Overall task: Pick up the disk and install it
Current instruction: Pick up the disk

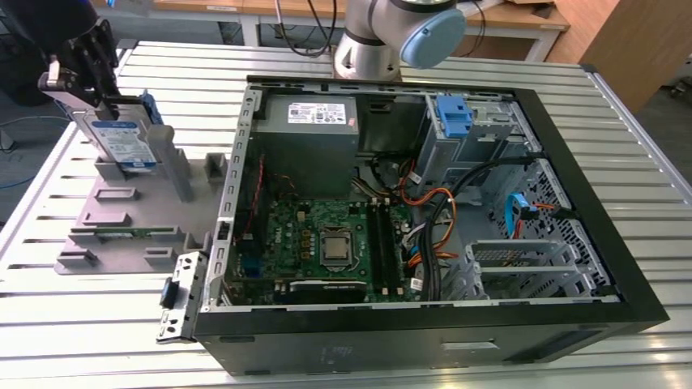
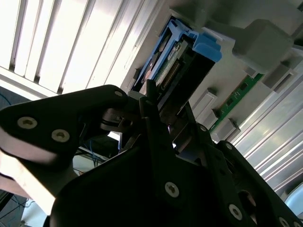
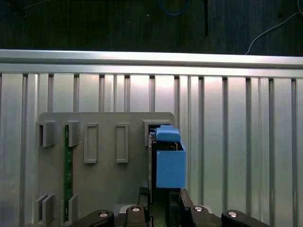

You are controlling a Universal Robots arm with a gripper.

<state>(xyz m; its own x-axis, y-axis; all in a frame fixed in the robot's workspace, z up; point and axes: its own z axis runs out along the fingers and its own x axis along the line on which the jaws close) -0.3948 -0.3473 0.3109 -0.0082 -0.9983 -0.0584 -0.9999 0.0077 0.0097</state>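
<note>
Disk | upright in grey stand | top edge gripped between jaws

A slatted metal table carries a grey plastic stand near its edge at the exterior view's left, and just beside that, mid-table, an open computer case.

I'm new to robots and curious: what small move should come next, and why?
Probably a short straight lift: the tool sits at the top edge of the disk, which stands upright in the grey stand, outside the computer case.
</note>
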